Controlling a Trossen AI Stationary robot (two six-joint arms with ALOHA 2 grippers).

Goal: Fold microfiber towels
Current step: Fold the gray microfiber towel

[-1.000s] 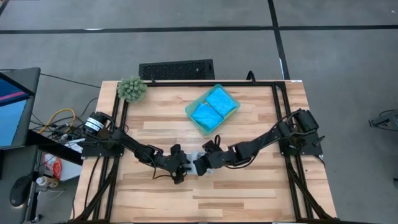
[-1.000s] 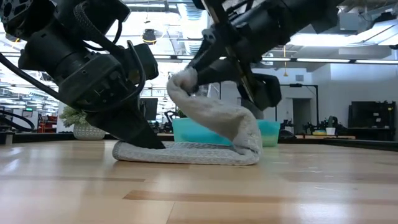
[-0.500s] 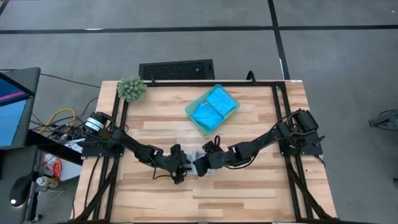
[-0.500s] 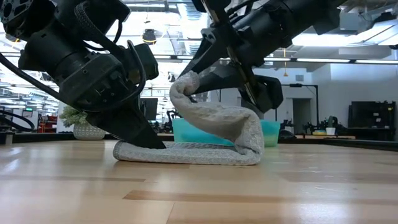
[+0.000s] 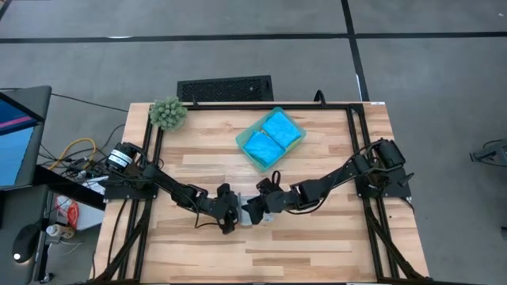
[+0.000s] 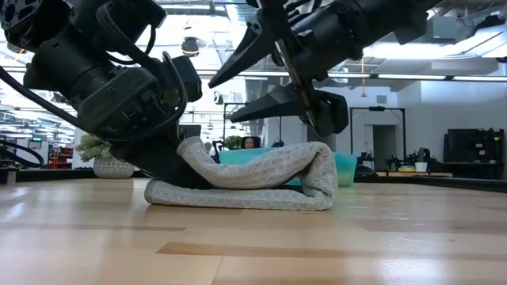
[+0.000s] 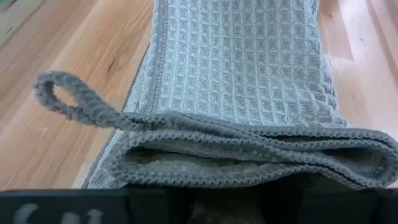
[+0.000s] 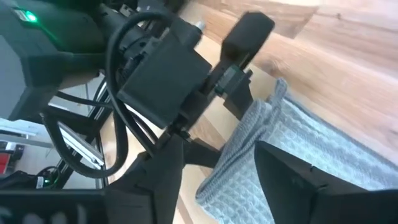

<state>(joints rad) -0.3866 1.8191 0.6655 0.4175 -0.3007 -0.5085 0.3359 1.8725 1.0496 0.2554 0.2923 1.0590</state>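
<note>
A light grey waffle-weave towel [image 6: 253, 178] lies folded over on itself near the middle of the table, between my two grippers [image 5: 245, 216]. Its upper layer rests on its lower layer, and the fold is at the towel's right end. A small loop tag [image 7: 62, 93] sticks out from its stacked edges. My left gripper [image 6: 186, 170] is at the towel's left end. My right gripper [image 6: 230, 99] is open above the towel, clear of it. Two sky-blue folded towels [image 5: 271, 138] lie in the teal tray. No yellow towel is in view. My left gripper meets the grey towel at its left end, where the stacked edges [image 7: 249, 155] lie. It comes slanting down from the table's left side. The upper layer covers the fingertips, so the kind of hold is hidden. The towel's lower layer lies flat on the table.
The teal tray [image 5: 252, 154] stands at the far middle of the table and shows behind the towel in the low view [image 6: 348, 166]. A fuzzy green plant ball [image 5: 168, 113] sits at the far left corner. Bare wood lies along the near edge.
My right gripper has carried the towel's lifted end toward the table's left, then opened and let it go. That end has fallen onto the lower layer beside my left gripper, so the towel now lies folded in half. The lower layer has stayed in place.
</note>
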